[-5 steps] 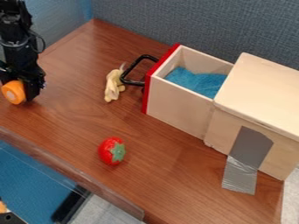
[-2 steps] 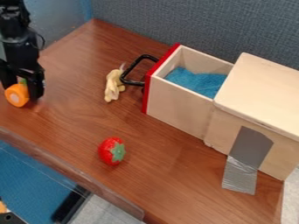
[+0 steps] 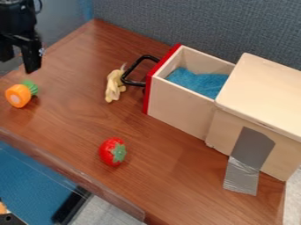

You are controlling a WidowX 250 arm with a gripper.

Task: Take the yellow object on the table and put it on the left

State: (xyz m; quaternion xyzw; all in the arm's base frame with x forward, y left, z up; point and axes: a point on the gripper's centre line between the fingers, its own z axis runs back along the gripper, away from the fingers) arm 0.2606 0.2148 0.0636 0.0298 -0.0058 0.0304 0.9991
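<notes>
At the upper left my gripper (image 3: 19,61) hangs open, its two fingers spread apart with nothing between them. Below it, apart from the fingers, an orange-yellow toy carrot (image 3: 18,95) with a green top lies on the left part of the wooden table (image 3: 70,127). A pale yellow soft toy (image 3: 113,85) rests farther right, beside the black drawer handle.
A red toy strawberry (image 3: 112,151) with a green leaf lies near the table's front. On the right stands a wooden box (image 3: 258,88) with a red-fronted drawer (image 3: 179,103) pulled out, blue cloth inside. A clear rail (image 3: 70,173) edges the table's front left.
The gripper has let go of the orange-yellow carrot and risen above it. The carrot has shifted slightly and now lies uncovered on the table.
</notes>
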